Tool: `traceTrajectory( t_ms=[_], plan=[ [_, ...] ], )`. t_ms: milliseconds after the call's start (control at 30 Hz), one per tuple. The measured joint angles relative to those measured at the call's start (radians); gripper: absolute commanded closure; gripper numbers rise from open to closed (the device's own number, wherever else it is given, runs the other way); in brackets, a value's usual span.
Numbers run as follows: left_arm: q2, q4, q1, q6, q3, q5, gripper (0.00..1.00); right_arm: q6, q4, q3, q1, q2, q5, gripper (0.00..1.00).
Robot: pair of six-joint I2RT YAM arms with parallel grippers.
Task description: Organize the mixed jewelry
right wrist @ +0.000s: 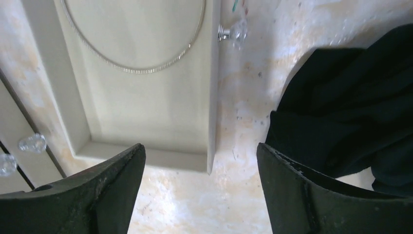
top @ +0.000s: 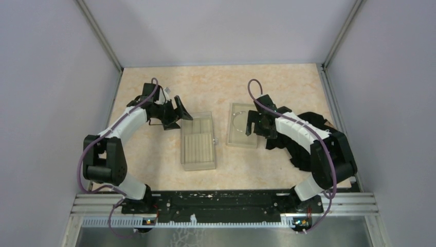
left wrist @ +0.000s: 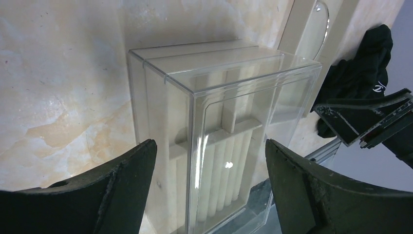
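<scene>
A thin silver wire hoop (right wrist: 141,69) lies in a shallow beige tray (right wrist: 146,126); it also shows in the top view (top: 232,121) and the left wrist view (left wrist: 327,24). My right gripper (right wrist: 199,190) is open and empty, hovering over the tray's near corner and the bare table beside it (top: 255,126). My left gripper (left wrist: 209,185) is open and empty, facing the end of a clear plastic box (left wrist: 224,107) with a ridged beige insert (top: 198,144). A tiny bright speck (left wrist: 228,165) shows inside the box; I cannot tell whether it is a metal bit or a glint.
A black cloth (top: 308,141) lies crumpled at the right, close to the right arm (right wrist: 350,107). Clear faceted knobs sit on the tray's side (right wrist: 234,33) and on the neighbouring box (right wrist: 31,143). Grey walls enclose the table.
</scene>
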Motion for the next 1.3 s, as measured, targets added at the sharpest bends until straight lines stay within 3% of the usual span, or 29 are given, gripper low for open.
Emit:
traceTrajectory(
  t_ms=[133, 267, 333, 367, 700, 967, 1300],
  plan=[
    [-0.001, 0.011, 0.0, -0.001, -0.001, 0.003, 0.12, -0.007, 0.021, 0.03, 0.0, 0.045, 0.027, 0.46],
    [-0.017, 0.021, 0.0, -0.005, -0.012, 0.002, 0.12, -0.004, 0.053, 0.032, 0.0, 0.12, 0.035, 0.76],
    [-0.029, 0.022, 0.0, -0.005, -0.02, 0.002, 0.12, 0.002, 0.069, 0.032, 0.0, 0.151, 0.041, 0.98],
    [-0.035, 0.022, 0.0, -0.006, -0.024, 0.0, 0.12, -0.003, 0.076, 0.032, 0.0, 0.162, 0.042, 1.0],
    [-0.058, 0.027, 0.0, 0.0, -0.046, -0.021, 0.11, -0.035, 0.004, 0.099, 0.016, 0.175, 0.088, 1.0],
    [-0.059, 0.033, 0.0, 0.02, -0.047, -0.03, 0.1, -0.02, -0.126, 0.183, 0.105, 0.081, 0.16, 1.0],
    [-0.059, 0.065, 0.0, 0.039, -0.072, -0.011, 0.1, 0.052, -0.17, 0.142, 0.224, -0.029, 0.131, 1.0]
  ],
)
